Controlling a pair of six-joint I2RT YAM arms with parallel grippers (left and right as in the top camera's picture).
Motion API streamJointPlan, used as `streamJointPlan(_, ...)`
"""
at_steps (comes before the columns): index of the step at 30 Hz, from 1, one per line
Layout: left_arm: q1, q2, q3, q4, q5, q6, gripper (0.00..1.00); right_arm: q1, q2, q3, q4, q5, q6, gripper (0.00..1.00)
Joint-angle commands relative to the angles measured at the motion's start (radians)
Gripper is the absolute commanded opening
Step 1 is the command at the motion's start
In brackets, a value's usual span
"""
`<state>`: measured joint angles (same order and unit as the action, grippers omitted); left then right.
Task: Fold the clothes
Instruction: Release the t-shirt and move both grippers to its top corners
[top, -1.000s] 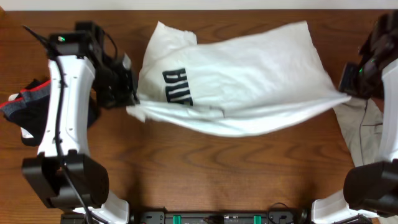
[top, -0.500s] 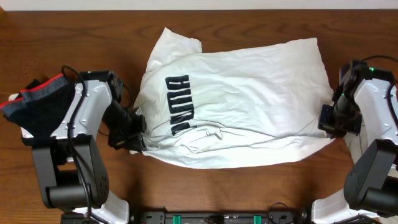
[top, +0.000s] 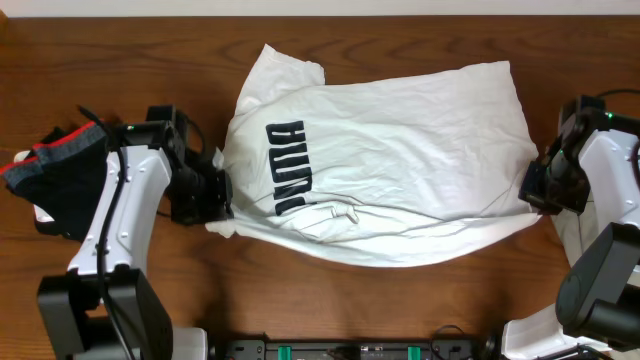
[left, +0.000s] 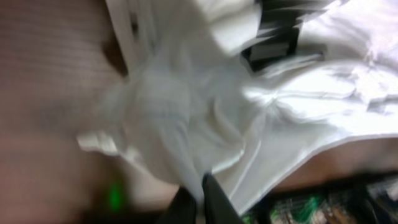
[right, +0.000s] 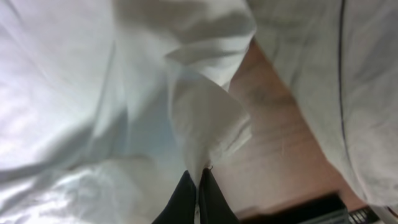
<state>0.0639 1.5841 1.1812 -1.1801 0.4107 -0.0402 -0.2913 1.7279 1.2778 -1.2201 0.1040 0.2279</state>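
Observation:
A white T-shirt with black lettering lies spread across the middle of the wooden table. My left gripper is shut on the shirt's left edge; the left wrist view shows its black fingers pinching white fabric. My right gripper is shut on the shirt's right edge; the right wrist view shows its fingers closed on a fold of white cloth. The shirt's front hem sags between the two grippers.
A dark garment with red trim lies at the left edge. A light grey garment lies at the right edge under the right arm, also in the right wrist view. The table's front edge holds the arm bases.
Both grippers came down and inward with the shirt from a raised, stretched hold; it now rests flatter on the table. In the last half second the left gripper shifted slightly back.

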Motion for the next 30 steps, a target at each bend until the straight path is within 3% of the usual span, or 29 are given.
streamJointPlan(1, 0.002, -0.024, 0.0, 0.076, -0.053, -0.068, 0.06, -0.026, -0.005, 0.068, 0.025, -0.013, 0.031, 0.01)
streamJointPlan(12, 0.002, -0.02, 0.0, 0.161, -0.061, -0.104, 0.06, -0.043, -0.005, 0.134, 0.12, -0.04, 0.038, 0.01)
streamJointPlan(22, 0.002, -0.016, 0.0, 0.433, -0.066, -0.104, 0.06, -0.042, -0.003, 0.134, 0.25, -0.041, 0.041, 0.01)
streamJointPlan(30, 0.002, -0.009, 0.0, 0.466, -0.065, -0.104, 0.07, -0.041, 0.031, 0.134, 0.304, -0.07, 0.042, 0.03)
